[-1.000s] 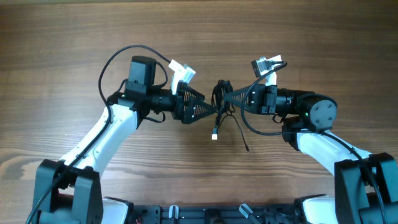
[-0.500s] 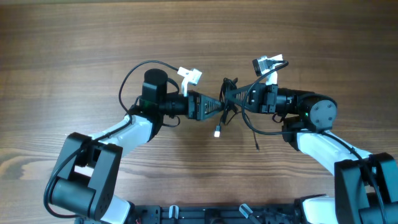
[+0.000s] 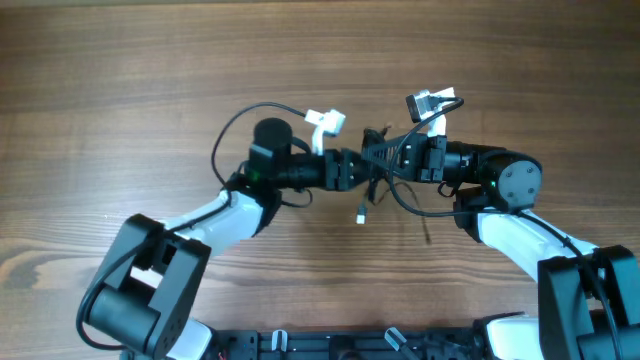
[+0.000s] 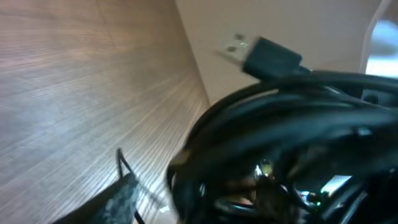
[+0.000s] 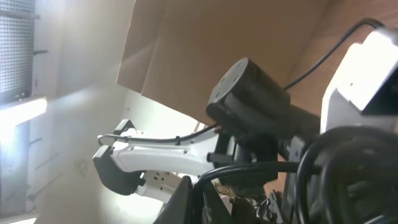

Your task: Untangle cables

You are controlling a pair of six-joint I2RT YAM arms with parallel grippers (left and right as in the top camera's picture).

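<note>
The cables [image 3: 376, 165] are a bunch of thin black cords hanging in the air between my two grippers. A pale plug [image 3: 361, 214] dangles below it. My right gripper [image 3: 390, 158] is shut on the cables; in the right wrist view a black cord [image 5: 249, 169] runs from between its fingers. My left gripper [image 3: 358, 170] is pressed up against the bunch from the left. In the left wrist view the bunch [image 4: 292, 143] fills the right side, with a black USB plug [image 4: 261, 55] sticking out on top. One left finger [image 4: 118, 199] stands apart from the bunch; the other is hidden.
The wooden table [image 3: 120, 90] lies below. A loose cord end [image 3: 425, 236] hangs by the right arm. The left arm's own thick wire [image 3: 240, 125] loops behind its wrist. The right arm's base [image 3: 520, 185] is close on the right.
My left arm has swung right and its gripper has closed in on the bunch. The bunch and the pale plug have shifted slightly right. The right gripper has not moved.
</note>
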